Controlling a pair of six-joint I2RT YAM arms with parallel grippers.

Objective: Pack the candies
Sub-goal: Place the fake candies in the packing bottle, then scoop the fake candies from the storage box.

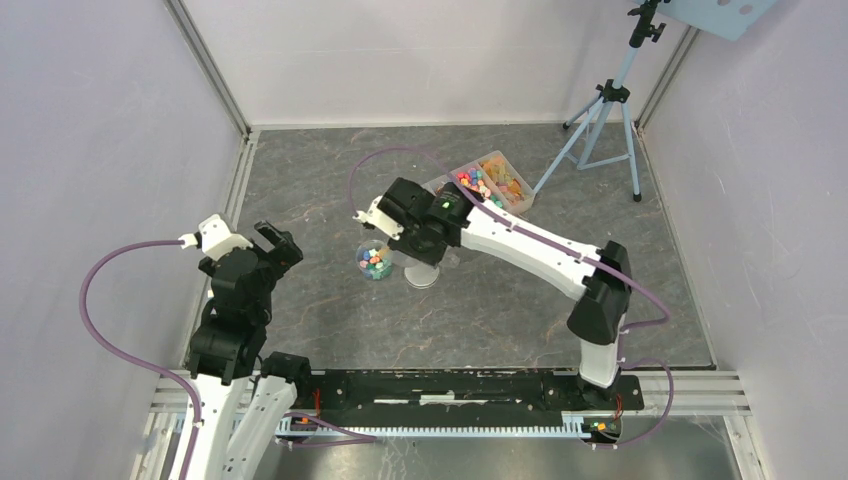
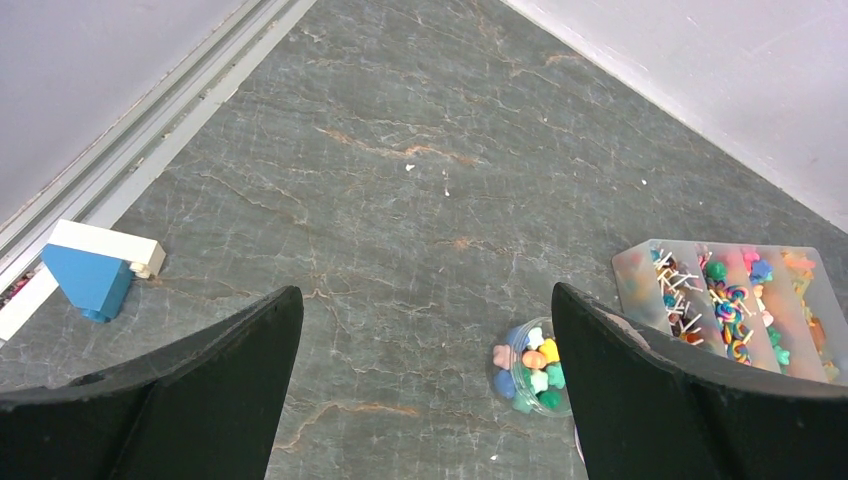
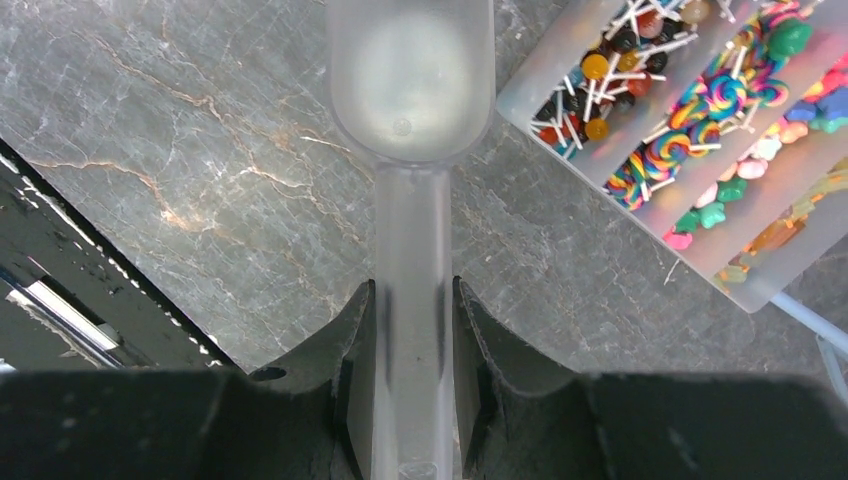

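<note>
Now right arm [image 1: 530, 245] outstretched, fingers [image 3: 355, 335] clamping scoop [image 3: 410, 80] handle.

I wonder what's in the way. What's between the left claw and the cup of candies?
Only bare table, seen from the top view, between the left gripper and the candies.

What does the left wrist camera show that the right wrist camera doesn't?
Only left wrist: the small clear jar of candies, a blue-and-white block, and the open left pincer. Only right wrist: the right pincer shut on an empty clear scoop. Both: the divided candy tray and the grey tabletop.
</note>
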